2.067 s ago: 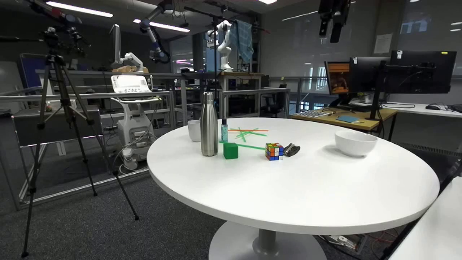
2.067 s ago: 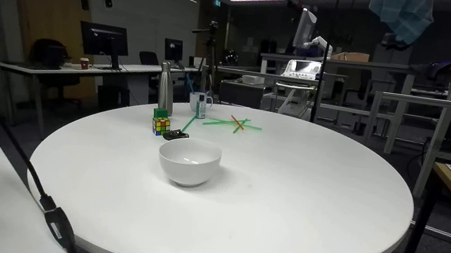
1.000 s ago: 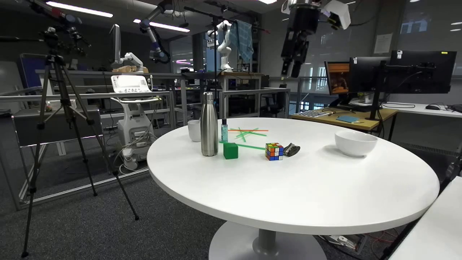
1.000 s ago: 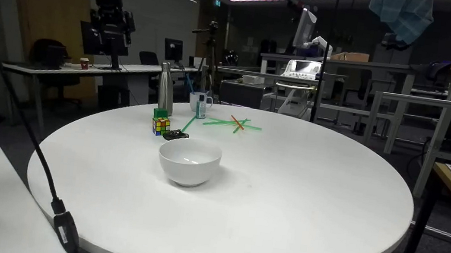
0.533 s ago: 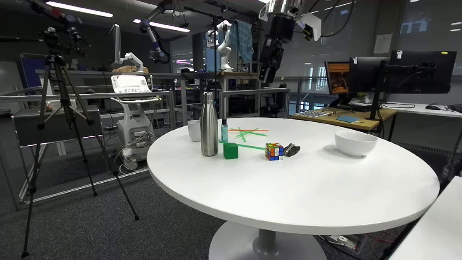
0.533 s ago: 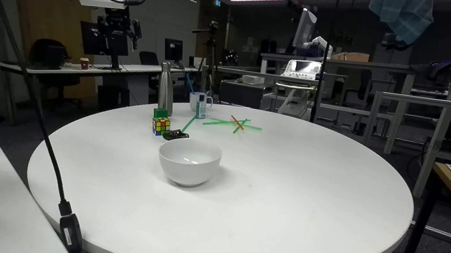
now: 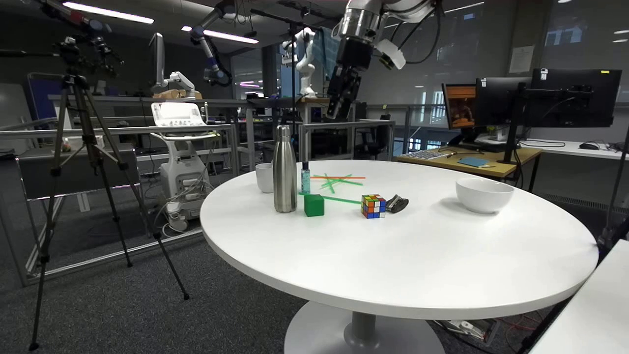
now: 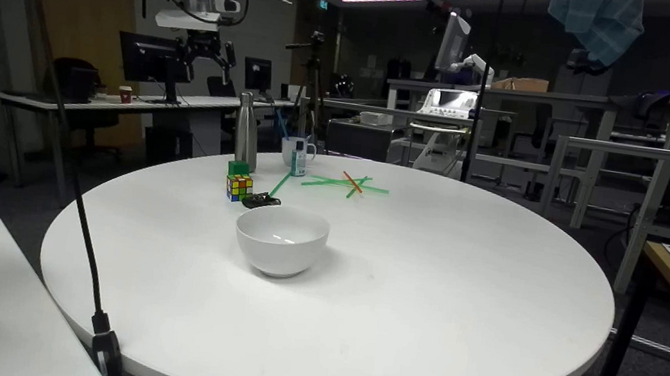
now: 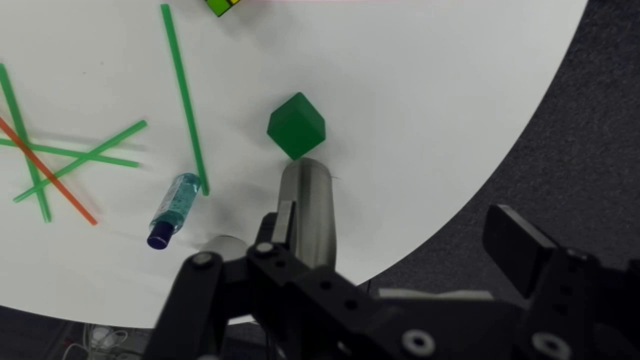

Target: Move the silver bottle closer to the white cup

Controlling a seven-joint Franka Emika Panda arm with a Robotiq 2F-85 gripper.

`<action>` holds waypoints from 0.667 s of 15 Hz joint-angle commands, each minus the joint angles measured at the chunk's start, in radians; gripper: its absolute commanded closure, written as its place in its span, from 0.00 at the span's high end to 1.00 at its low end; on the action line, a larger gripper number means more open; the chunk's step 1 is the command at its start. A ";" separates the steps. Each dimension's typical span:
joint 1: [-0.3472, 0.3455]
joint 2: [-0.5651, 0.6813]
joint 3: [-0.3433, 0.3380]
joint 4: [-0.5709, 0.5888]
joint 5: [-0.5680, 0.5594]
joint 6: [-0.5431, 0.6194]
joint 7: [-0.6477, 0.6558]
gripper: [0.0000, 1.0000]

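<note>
The silver bottle [image 7: 285, 169] stands upright on the white table, and it also shows in an exterior view [image 8: 246, 134]. The white cup [image 7: 264, 178] stands behind it, partly hidden by the bottle; its handle side shows in an exterior view [image 8: 289, 152]. In the wrist view the bottle [image 9: 320, 215] is partly covered by one gripper finger, and the cup [image 9: 224, 246] is mostly hidden by the gripper. My gripper [image 9: 400, 235] is open and empty. In both exterior views the gripper [image 7: 339, 112] [image 8: 207, 74] hangs above table height, apart from the bottle.
A green cube [image 7: 314, 205] sits close beside the bottle. A small blue-green bottle [image 7: 305, 179] stands near the cup. A puzzle cube [image 7: 373, 206], a dark object [image 7: 397, 203], several straws [image 9: 185, 100] and a white bowl [image 8: 280, 242] lie farther off. The table edge [image 9: 500, 170] runs near the bottle.
My arm has come down into view and moved across toward the bottle: leftward in one exterior view, rightward in another. The tabletop things have not moved.
</note>
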 commanded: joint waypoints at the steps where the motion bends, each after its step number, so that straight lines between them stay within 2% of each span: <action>1: -0.019 0.093 -0.015 0.087 -0.092 0.075 0.083 1.00; 5: -0.015 0.167 -0.030 0.143 -0.137 0.133 0.155 1.00; 10: -0.019 0.240 -0.011 0.237 -0.090 0.123 0.164 1.00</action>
